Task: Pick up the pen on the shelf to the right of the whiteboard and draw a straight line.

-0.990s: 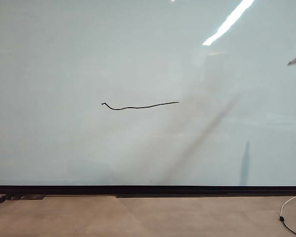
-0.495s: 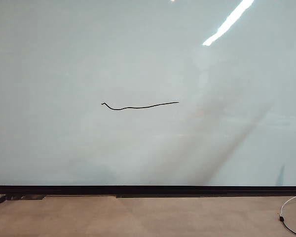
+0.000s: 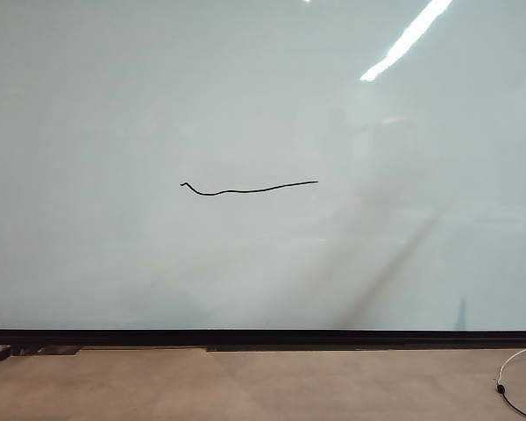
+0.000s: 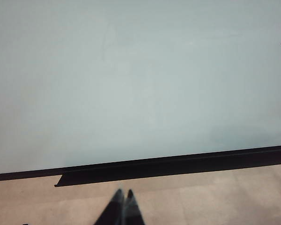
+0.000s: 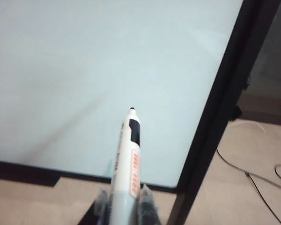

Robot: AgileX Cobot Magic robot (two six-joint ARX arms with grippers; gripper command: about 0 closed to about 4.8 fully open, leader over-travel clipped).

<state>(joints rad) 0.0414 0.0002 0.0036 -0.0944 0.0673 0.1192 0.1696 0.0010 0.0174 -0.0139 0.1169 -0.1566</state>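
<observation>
In the exterior view, the whiteboard [image 3: 263, 105] is filling the scene, showing the line [image 3: 250, 189] near its middle; a white cable [image 3: 513, 368] is lying on the floor [image 3: 245, 386] at the right, and neither arm is showing. In the left wrist view, the left end effector [image 4: 123, 196] is hanging with fingers pressed together, empty, facing the board's lower edge. In the right wrist view, the right end effector [image 5: 124, 197] is gripping the pen [image 5: 127, 159], tip pointing toward the board without touching it.

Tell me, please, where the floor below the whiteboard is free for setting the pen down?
Bare floor runs below the whiteboard's black strip. The white cable crowds the right corner. The right end effector holds the pen.
</observation>
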